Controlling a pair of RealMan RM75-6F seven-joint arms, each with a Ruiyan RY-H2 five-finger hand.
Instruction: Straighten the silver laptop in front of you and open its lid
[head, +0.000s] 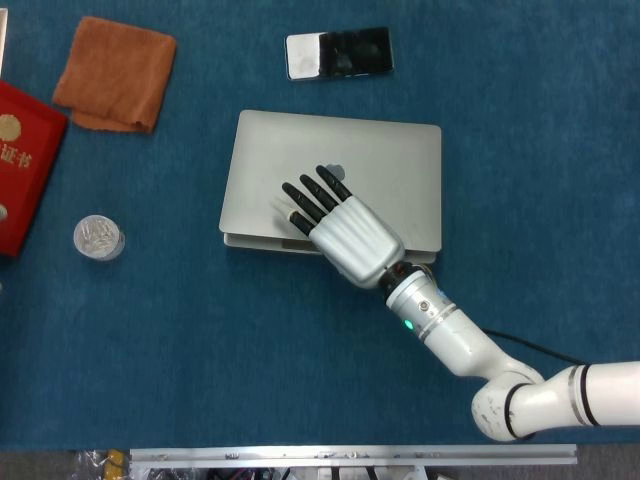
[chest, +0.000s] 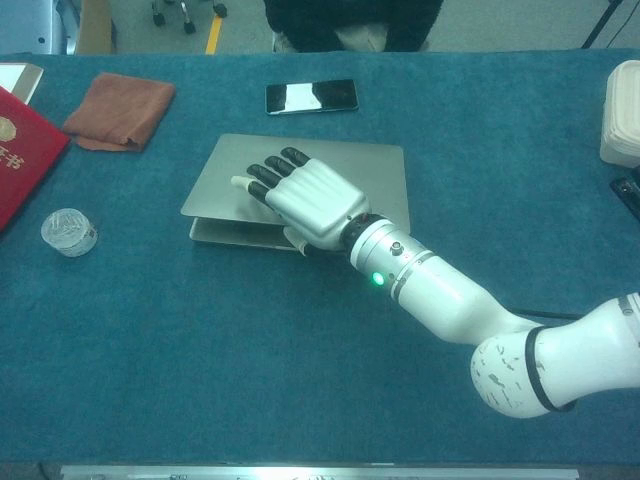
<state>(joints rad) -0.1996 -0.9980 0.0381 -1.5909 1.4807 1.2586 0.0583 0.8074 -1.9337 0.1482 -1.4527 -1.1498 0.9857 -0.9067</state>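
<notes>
Now right robot hand (chest: 305, 200) grips laptop (chest: 370, 175) lid, slightly raised.

Phone (head: 338, 54), orange cloth (head: 114, 73), perhaps a lidded jar (head: 99, 238).

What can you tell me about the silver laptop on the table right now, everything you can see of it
The silver laptop is a thin, matte, metal-looking slab with rounded corners, lying mid-table on the blue cloth, just near of the phone. Its lid is lifted slightly at the near edge, a gap showing over the base. The right hand lies on the lid, thumb at that edge. A small logo shows by the fingertips in the head view.
</notes>
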